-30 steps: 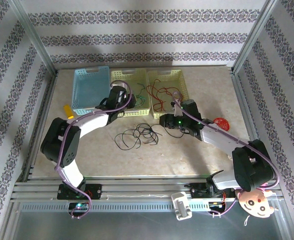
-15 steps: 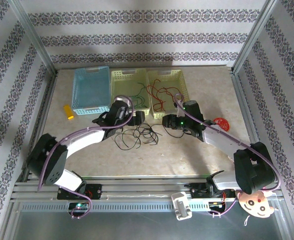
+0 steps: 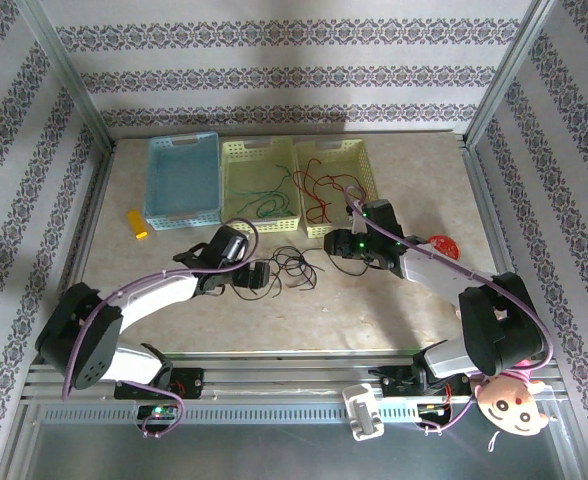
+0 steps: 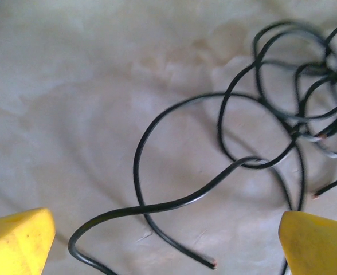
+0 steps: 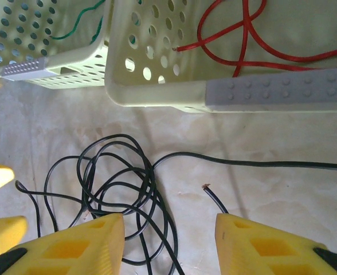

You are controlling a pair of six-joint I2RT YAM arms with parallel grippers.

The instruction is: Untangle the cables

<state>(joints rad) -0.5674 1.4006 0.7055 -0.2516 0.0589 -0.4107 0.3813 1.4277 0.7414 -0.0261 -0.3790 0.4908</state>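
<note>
The black cables (image 3: 279,268) lie in a tangle on the bench (image 3: 374,310), mid-frame from above, just below the baskets' near edges. The left gripper (image 3: 257,278) is at the tangle's left side, opened wide and holding nothing. The right gripper (image 3: 330,243) is at its right side, partly open over a loose strand. Red cables (image 3: 324,188) lie in the right yellow basket (image 3: 329,146). A green cable (image 3: 269,195) lies in the middle yellow basket (image 3: 259,146). Bare bench spreads below the tangle.

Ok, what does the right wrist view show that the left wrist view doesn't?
Right wrist view: two pale yellow baskets, one holding red cables, the other a green cable. Left wrist view: the left pincer, open above a loose cut end. Both: the black cable tangle lying on the marbled table.
</note>
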